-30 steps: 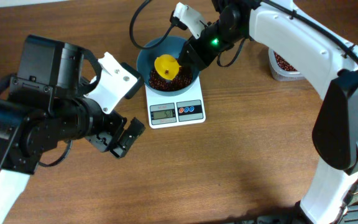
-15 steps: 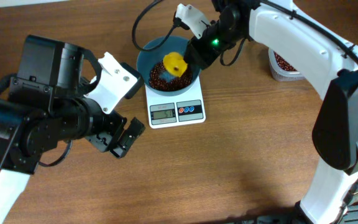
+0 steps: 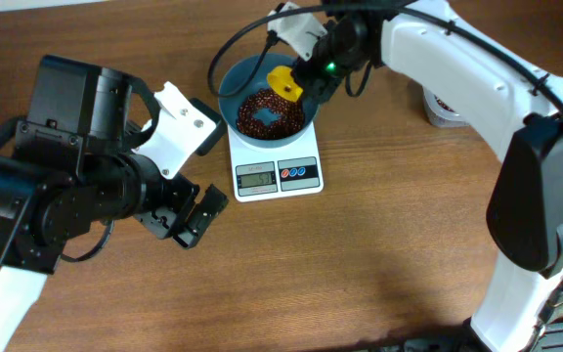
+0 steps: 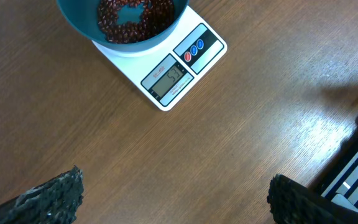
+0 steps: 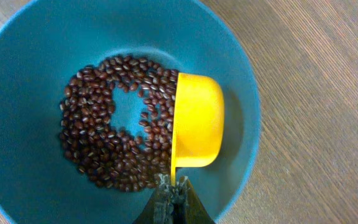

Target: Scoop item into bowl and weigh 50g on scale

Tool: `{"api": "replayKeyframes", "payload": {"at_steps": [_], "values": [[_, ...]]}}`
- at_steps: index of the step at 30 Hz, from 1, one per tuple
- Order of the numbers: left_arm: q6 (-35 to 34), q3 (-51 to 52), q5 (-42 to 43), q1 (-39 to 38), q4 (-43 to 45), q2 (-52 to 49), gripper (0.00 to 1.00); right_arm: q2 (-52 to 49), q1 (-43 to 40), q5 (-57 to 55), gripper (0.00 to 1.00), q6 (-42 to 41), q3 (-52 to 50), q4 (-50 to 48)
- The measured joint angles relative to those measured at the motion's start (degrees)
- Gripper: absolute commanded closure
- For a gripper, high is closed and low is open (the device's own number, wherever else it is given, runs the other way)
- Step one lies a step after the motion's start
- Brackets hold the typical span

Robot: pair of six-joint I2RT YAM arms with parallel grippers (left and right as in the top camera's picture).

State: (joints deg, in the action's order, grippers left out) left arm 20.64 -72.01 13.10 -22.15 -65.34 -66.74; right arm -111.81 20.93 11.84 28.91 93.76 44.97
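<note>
The teal bowl point(image 3: 238, 83) stands on the white scale point(image 3: 278, 174) and holds a ring of dark red-brown beans point(image 3: 260, 111). My right gripper point(image 5: 175, 191) is shut on the handle of a yellow scoop point(image 5: 197, 119), tipped on its side above the bowl's right half point(image 5: 241, 93), with beans point(image 5: 114, 134) below it. The scoop point(image 3: 283, 82) hangs over the bowl's far right rim in the overhead view. My left gripper point(image 4: 176, 202) is open over bare table, well short of the scale point(image 4: 166, 84); its display is lit.
A clear tub of beans point(image 3: 441, 106) stands at the back right, partly hidden behind the right arm. The left arm's bulk point(image 3: 76, 186) covers the table's left side. A black cable point(image 3: 225, 44) loops over the bowl's back left rim.
The right gripper has lifted the yellow scoop from the beans and carried it back and right toward the bowl's rim, turning it on its side. The left arm has not moved.
</note>
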Motion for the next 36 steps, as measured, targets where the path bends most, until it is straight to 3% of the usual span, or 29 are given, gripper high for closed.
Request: {"api": "replayKeyframes", "payload": {"at_steps": [7,36], "values": [[0.0,0.0,0.0,0.0,0.0,0.0,0.01,0.0,3.1,-0.6,0.96,1.1,0.1,3.1],[0.0,0.0,0.0,0.0,0.0,0.0,0.01,0.0,2.3,9.0,0.96,1.0,1.3,7.4]]}}
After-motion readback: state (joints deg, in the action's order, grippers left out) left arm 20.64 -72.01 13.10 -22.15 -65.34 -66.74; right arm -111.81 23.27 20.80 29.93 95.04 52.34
